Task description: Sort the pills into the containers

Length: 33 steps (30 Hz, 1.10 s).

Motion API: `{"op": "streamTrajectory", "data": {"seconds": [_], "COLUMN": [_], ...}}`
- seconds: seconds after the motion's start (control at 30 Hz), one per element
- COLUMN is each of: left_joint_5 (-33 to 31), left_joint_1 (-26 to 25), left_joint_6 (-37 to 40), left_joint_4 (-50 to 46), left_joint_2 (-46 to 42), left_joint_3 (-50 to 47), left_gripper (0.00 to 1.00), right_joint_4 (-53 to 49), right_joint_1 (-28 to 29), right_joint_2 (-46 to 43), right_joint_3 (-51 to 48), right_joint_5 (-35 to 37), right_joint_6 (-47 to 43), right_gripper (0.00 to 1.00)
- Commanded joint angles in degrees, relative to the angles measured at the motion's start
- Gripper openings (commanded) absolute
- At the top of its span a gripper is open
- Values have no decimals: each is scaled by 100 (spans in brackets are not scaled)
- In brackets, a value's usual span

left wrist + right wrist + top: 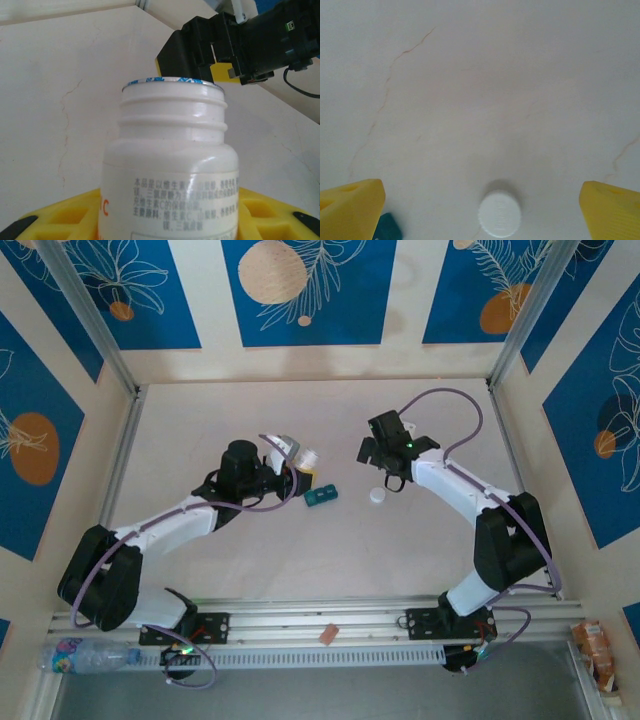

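Note:
My left gripper (295, 472) is shut on a small white bottle (170, 165) with an orange band. It holds the bottle above the table with its cap off and a foil seal rim at the mouth. The yellow fingers (60, 217) clamp the bottle's lower body. The teal-green pill box (321, 495) lies on the table just right of that gripper, and its corner (387, 229) shows in the right wrist view. My right gripper (388, 472) hovers open above the loose white cap (500, 214), nothing between its fingers (350, 207). The pills themselves are hidden.
The cap (376, 496) lies between the two grippers, right of the pill box. The right gripper's black body (235, 45) is to the right of the bottle. A water bottle (85, 654) and a snack packet (597, 645) lie off the table's near edge.

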Motion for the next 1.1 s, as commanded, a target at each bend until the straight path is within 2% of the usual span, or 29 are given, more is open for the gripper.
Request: {"op": "streamTrajectory", "data": {"seconds": [0.0, 0.13, 0.23, 0.3, 0.37, 0.63, 0.8, 1.07], "left_joint_5": [-21, -26, -20, -19, -31, -36, -101, -302], "left_joint_1": [70, 83, 104, 116, 136, 229, 256, 259], "left_joint_6": [135, 178, 200, 227, 242, 299, 284, 161], "left_joint_4": [116, 36, -16, -59, -101, -263, -390, -721], "left_joint_2": [-156, -172, -191, -217, -240, -371, -513, -717], "left_joint_3": [55, 108, 128, 145, 145, 115, -5, -194], "left_gripper": [0, 0, 0, 0, 0, 0, 0, 0], "right_joint_4": [-445, -361, 256, 673, 768, 912, 1038, 959], "right_joint_1": [53, 55, 33, -85, -318, -546, -574, -537], "right_joint_2": [-63, -75, -340, -560, -621, 13, 540, 1530], "right_joint_3": [289, 325, 2, -240, -252, 54, 234, 770], "right_joint_5": [654, 624, 313, -255, -1117, -2625, -3418, -4354], "right_joint_6": [-330, -519, -566, -484, -508, -766, -647, -538], "right_gripper": [99, 99, 99, 99, 99, 99, 86, 56]}}
